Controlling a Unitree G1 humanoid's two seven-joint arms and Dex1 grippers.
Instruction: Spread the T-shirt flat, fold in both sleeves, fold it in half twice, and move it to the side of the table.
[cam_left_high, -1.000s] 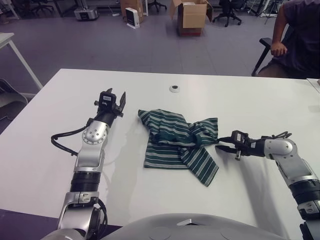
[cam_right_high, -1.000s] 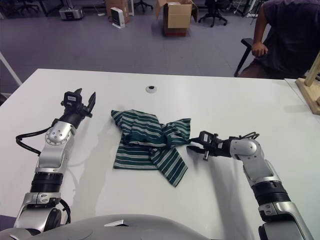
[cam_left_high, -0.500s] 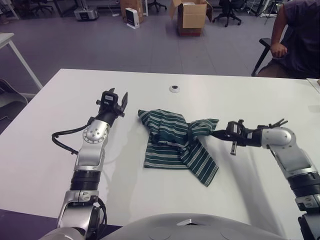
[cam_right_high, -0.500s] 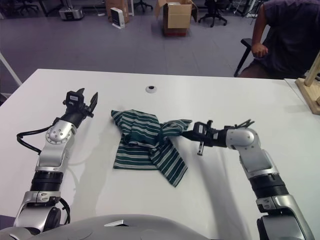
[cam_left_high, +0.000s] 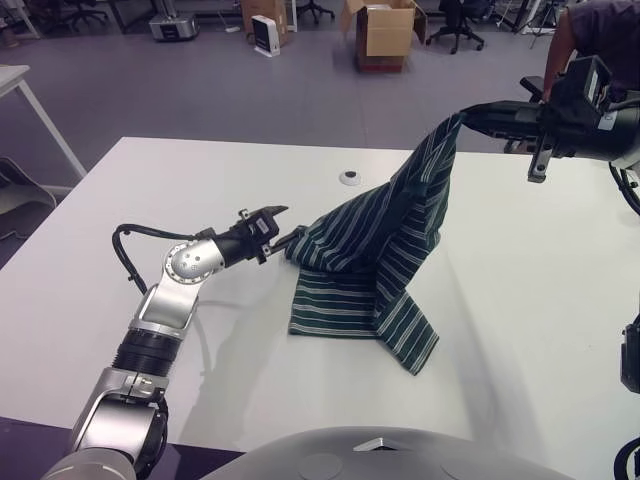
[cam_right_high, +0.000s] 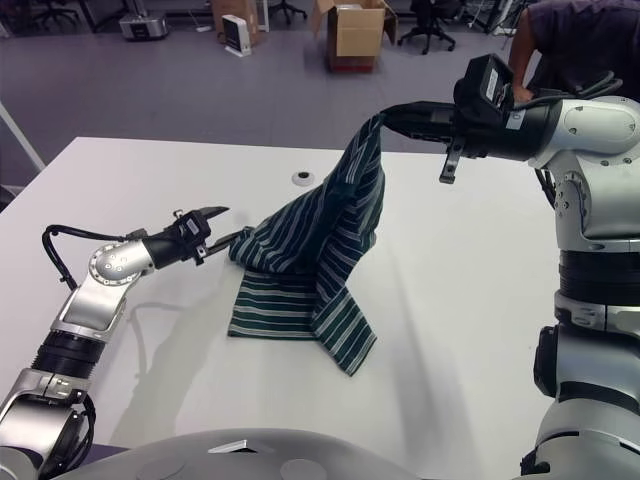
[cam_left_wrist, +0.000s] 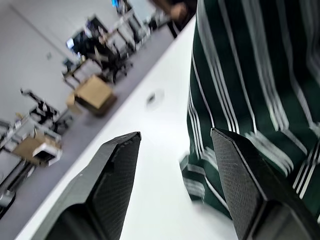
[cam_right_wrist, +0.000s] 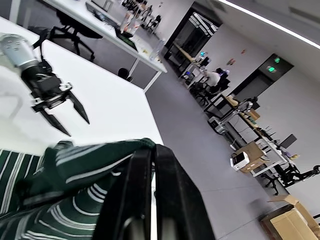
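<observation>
nearest, the lower part of the green, white-striped t-shirt (cam_left_high: 370, 250) lies on the white table (cam_left_high: 520, 300), its hem flat and one striped flap pointing back towards the robot on the right. just left of the cloth the left gripper (cam_left_high: 284, 222) sits low over the table top, aimed sideways at the shirt's left edge. its two dark fingers (cam_left_wrist: 117, 185) are spread apart with nothing between them, the tips just beside the bunched fabric; whether they touch it i cannot tell. from that heap the rest of the shirt rises like a slanted tent, up and to the right, drawn taut to a point. at that point the right gripper (cam_left_high: 472, 114) hangs high above the far right part of the table, its slim fingers pressed together on a pinch of the cloth, so the shirt is half on the table and half in the air. further back a small round disc (cam_left_high: 348, 177) sits on the table near its far edge, apart from the shirt. beyond the table, on the grey floor, stands an open cardboard box (cam_left_high: 385, 35).
</observation>
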